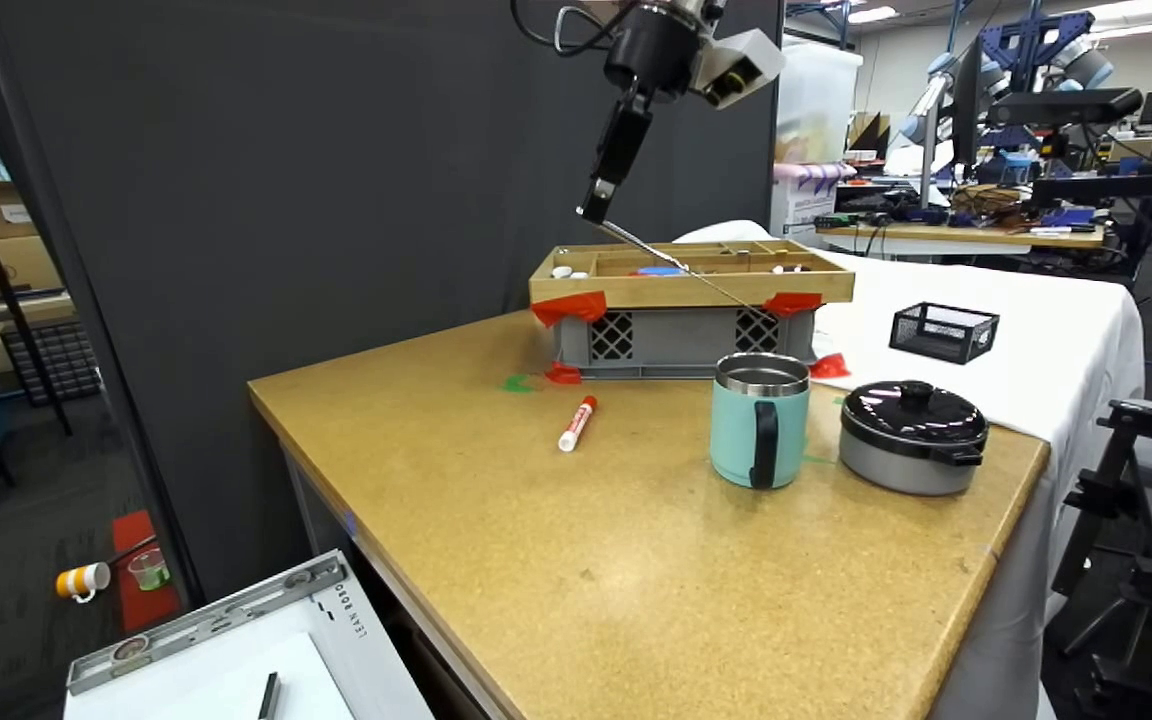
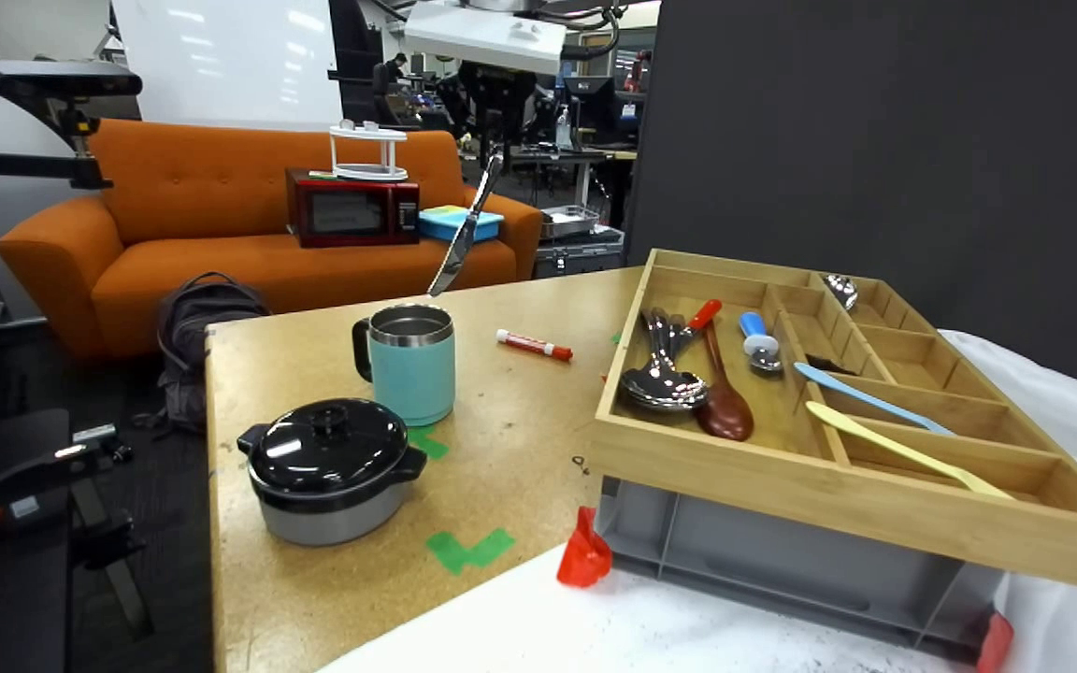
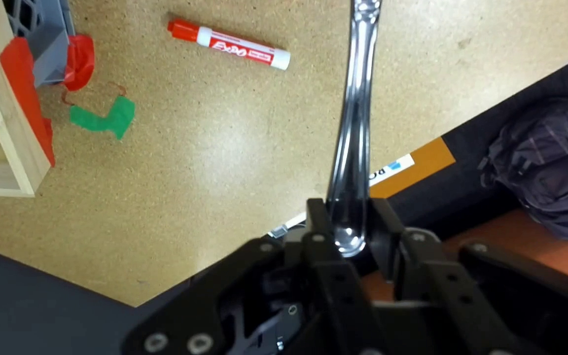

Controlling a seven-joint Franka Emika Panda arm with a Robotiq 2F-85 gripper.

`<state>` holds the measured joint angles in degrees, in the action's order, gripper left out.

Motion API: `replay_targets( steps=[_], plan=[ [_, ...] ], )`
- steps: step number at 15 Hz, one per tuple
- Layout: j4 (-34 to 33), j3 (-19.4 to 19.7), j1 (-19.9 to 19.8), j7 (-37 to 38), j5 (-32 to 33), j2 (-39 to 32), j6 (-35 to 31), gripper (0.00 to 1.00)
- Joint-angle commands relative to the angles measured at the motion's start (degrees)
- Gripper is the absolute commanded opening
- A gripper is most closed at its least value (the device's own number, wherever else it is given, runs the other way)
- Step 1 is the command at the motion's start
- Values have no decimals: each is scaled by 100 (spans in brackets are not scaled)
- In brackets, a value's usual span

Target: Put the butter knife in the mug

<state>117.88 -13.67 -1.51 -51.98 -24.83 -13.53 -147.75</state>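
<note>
The tan table (image 1: 576, 570) spreads across the middle of the frame. On the right of an exterior view the wooden tray (image 2: 838, 500) sits on a grey crate (image 2: 800, 577), presumably raised to bring its compartments within easy reach. At the lower left there, the lidded pot (image 2: 333, 477) is just beside the teal mug (image 2: 412, 383), which stands upright and lidless, ready to take something long. The butter knife (image 2: 469, 222) is in the air, held by the very end of its handle, I'd guess so the blade can go in first. Its tip blurs against the crate, so I can only say it seems to end just over the mug's rim. The marker (image 2: 534, 347) lies apart at mid-frame. From the top of the frame the arm (image 1: 658, 45) reaches in, its gripper (image 3: 349, 222) tilted, jaws pinched on the knife. Since the blade slants, it will probably need turning steeper before it's lowered.
</note>
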Motion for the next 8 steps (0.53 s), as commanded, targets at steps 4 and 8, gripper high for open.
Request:
replay_targets(
  steps=[4,8],
  plan=[
    [809,-296,21,-1669,-2154,696,-740,6],
    [1007,-411,-62,-2908,-3652,869,-995,6]
  ],
)
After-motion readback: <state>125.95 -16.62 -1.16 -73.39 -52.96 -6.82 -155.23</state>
